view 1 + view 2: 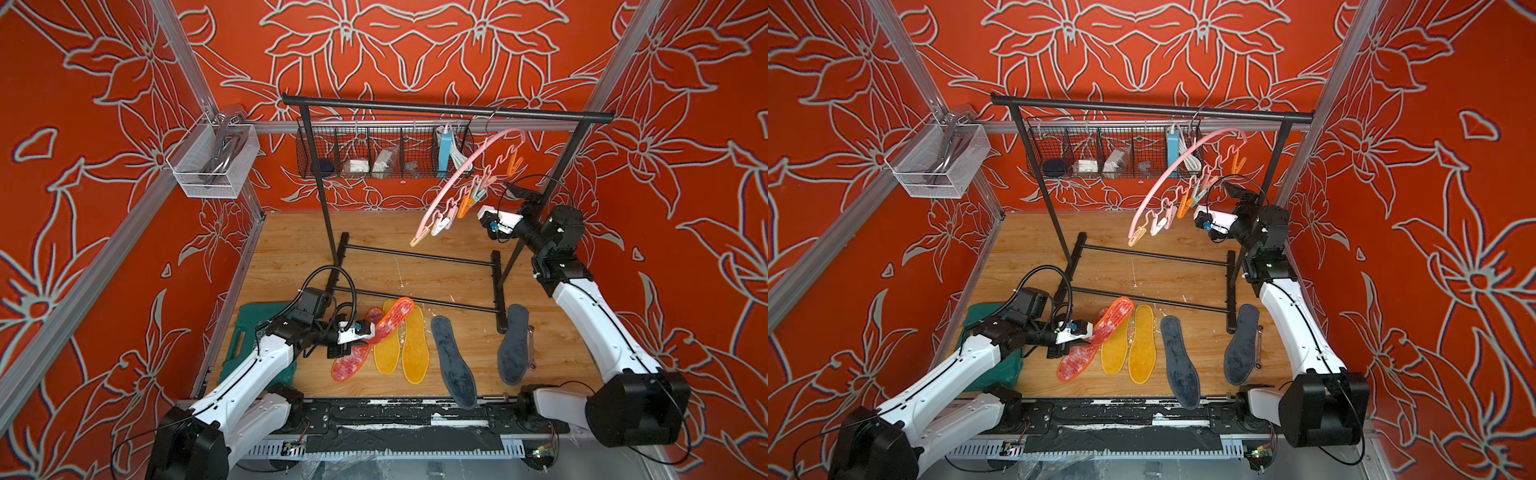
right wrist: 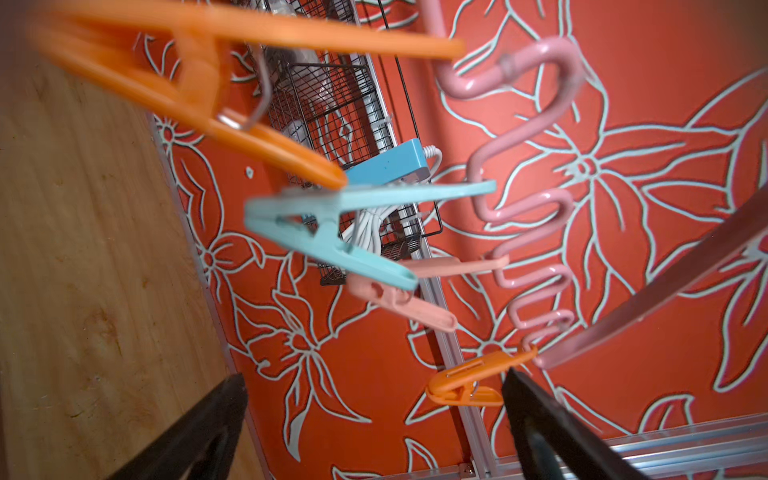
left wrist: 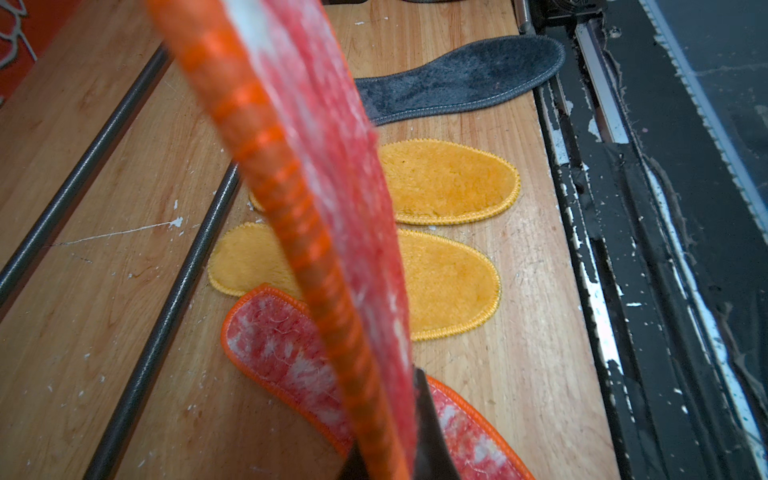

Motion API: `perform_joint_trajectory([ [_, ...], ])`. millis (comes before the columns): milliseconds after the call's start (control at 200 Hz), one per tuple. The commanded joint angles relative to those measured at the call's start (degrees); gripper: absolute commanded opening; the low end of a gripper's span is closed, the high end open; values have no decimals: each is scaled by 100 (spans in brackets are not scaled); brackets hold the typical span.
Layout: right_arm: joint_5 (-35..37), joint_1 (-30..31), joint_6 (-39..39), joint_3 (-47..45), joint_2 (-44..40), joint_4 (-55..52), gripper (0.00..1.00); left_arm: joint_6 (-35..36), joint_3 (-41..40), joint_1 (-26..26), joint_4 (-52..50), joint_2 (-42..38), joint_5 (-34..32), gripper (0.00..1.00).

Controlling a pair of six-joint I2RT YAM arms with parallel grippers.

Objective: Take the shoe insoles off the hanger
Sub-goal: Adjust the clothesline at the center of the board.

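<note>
The pink hanger (image 1: pixel 469 166) hangs tilted from the black rack, and its clothespins (image 2: pixel 332 232) grip nothing. My right gripper (image 2: pixel 374 376) stands open just beside them, with nothing between its fingers. Low over the floor at the left, my left gripper (image 1: pixel 368 332) is shut on one red-pink shoe insole (image 3: pixel 316 166), which slants up from the jaws. Below it lies the other red-pink insole (image 1: pixel 351 361). Two yellow insoles (image 1: pixel 401 349) and two dark grey insoles (image 1: pixel 453 361) lie flat on the wooden floor.
The tall black rack (image 1: pixel 444 109) spans the back, and its floor bars (image 1: pixel 415 257) cross the wood behind the insoles. A wire basket (image 1: pixel 382 153) hangs on the back wall. A green case (image 1: pixel 245 340) lies under my left arm. A wrench (image 1: pixel 531 345) lies by the right grey insole.
</note>
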Motion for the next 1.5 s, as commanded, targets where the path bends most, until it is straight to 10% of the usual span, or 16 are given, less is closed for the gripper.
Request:
perform_joint_trajectory([
  [0, 21, 19, 606, 26, -126, 339, 99, 48, 7, 38, -33, -16, 162, 0],
  [861, -3653, 75, 3381, -552, -2186, -3053, 98, 365, 258, 114, -490, -30, -40, 0],
  [1126, -3655, 813, 4777, -1845, -2841, -2326, 98, 557, 334, 152, -741, -41, -181, 0],
  [1496, -3309, 2040, 4786, -2510, -2623, -1899, 98, 1170, 314, 148, -833, -43, -560, 0],
])
